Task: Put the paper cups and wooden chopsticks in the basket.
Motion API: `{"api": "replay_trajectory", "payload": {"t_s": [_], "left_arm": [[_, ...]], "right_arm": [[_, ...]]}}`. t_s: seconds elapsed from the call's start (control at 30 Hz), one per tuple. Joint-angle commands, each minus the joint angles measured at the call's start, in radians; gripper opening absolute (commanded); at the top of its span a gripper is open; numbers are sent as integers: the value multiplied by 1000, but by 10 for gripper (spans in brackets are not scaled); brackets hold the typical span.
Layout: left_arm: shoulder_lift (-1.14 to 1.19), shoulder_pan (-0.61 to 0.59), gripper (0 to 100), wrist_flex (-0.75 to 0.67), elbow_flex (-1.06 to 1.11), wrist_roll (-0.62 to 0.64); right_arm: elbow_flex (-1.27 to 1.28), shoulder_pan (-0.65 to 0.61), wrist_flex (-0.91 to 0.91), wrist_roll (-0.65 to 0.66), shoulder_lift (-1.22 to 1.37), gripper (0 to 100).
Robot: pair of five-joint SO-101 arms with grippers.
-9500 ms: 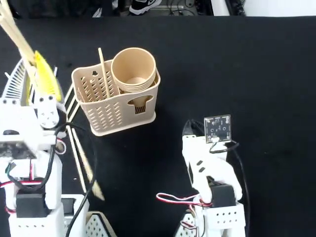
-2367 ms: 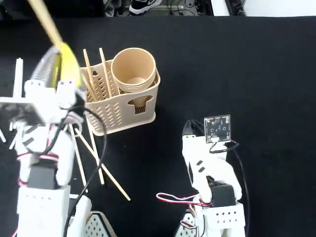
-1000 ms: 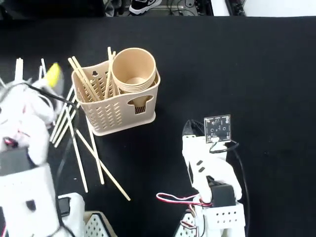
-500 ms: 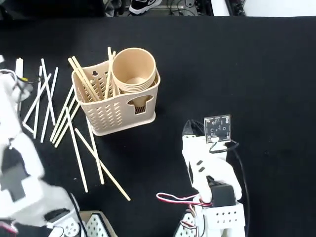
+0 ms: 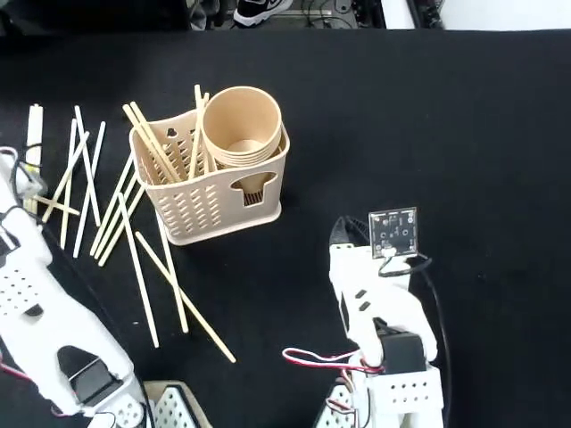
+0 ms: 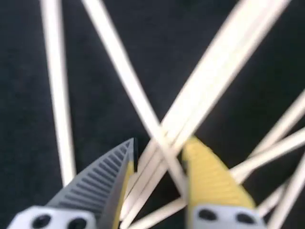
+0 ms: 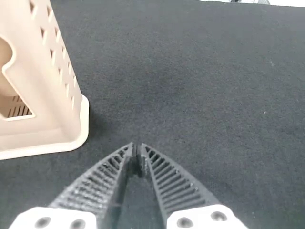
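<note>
My left gripper hangs with its jaws parted over a crossed heap of loose wooden chopsticks, and several sticks lie between the grey and yellow fingers. The high view places that scatter on the black table, from 9 to 7 o'clock of the basket. The basket holds stacked paper cups and a few leaning chopsticks. My right gripper is clenched on nothing, near the basket's wall, at its 4 o'clock.

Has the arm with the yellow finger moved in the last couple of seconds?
Yes. The left gripper has swung away from the basket, out toward the table's left edge, over loose chopsticks.
</note>
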Motion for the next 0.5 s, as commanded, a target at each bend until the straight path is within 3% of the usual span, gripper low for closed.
{"api": "replay_trajectory", "payload": {"t_s": [0.0, 0.2, 0.47], "left_arm": [[17, 13, 26, 86, -33, -6], [15, 48, 29, 204, -108, 0], [-8, 68, 29, 569, -469, 2]], "right_arm": [[-4, 11, 2, 11, -73, 19], [-4, 11, 2, 11, -73, 19], [-4, 11, 2, 11, -73, 19]]}}
